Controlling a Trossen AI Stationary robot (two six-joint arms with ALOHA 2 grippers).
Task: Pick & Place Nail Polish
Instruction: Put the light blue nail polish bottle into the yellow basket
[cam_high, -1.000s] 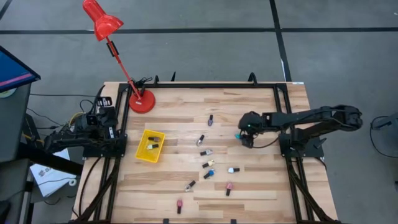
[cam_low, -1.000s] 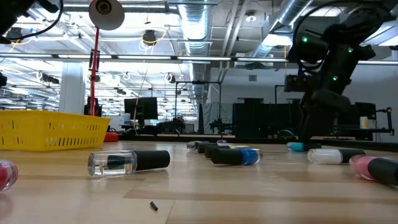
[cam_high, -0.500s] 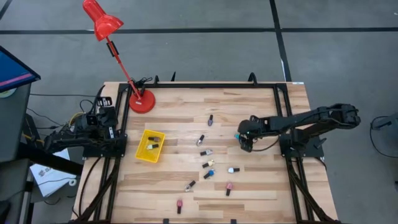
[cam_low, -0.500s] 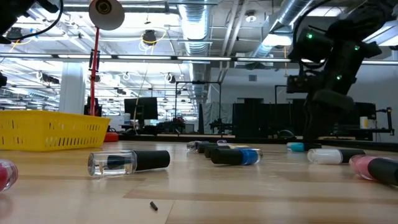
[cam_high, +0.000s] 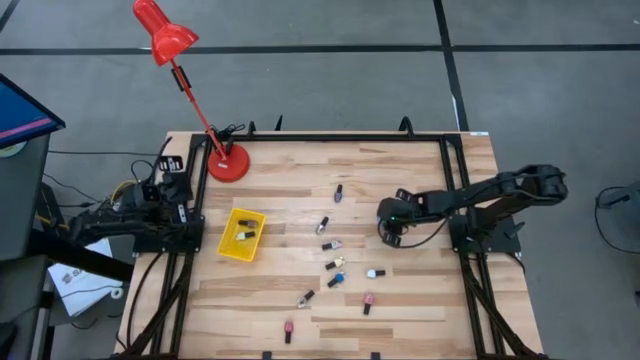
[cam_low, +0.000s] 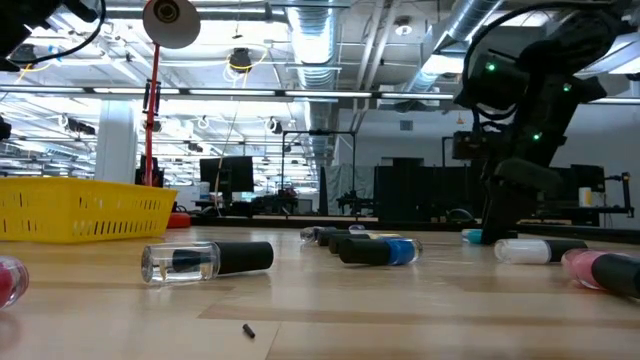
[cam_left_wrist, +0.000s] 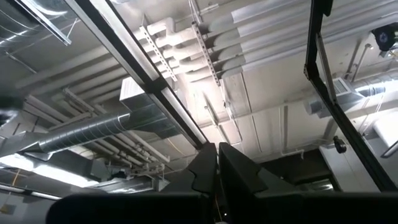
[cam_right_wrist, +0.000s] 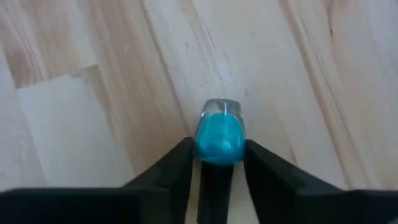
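- Near the front in the low view, a clear nail polish bottle (cam_low: 207, 259) with a black cap lies on its side on the wooden table (cam_high: 400, 300).
- Behind it, a blue bottle (cam_low: 380, 250) lies among other scattered bottles, and a pink one (cam_low: 600, 268) lies at the table's right.
- The right gripper (cam_right_wrist: 217, 163) is down at the table, its fingers (cam_right_wrist: 168, 171) closed against both sides of a teal nail polish bottle (cam_right_wrist: 219, 138) that touches the wood.
- The yellow basket (cam_high: 243, 235), holding two bottles, sits well apart to the left.
- The left gripper (cam_left_wrist: 217, 163) rests off the table's left edge, fingers together, pointing at the ceiling.
- A red lamp (cam_high: 228, 162) stands at the far left corner.
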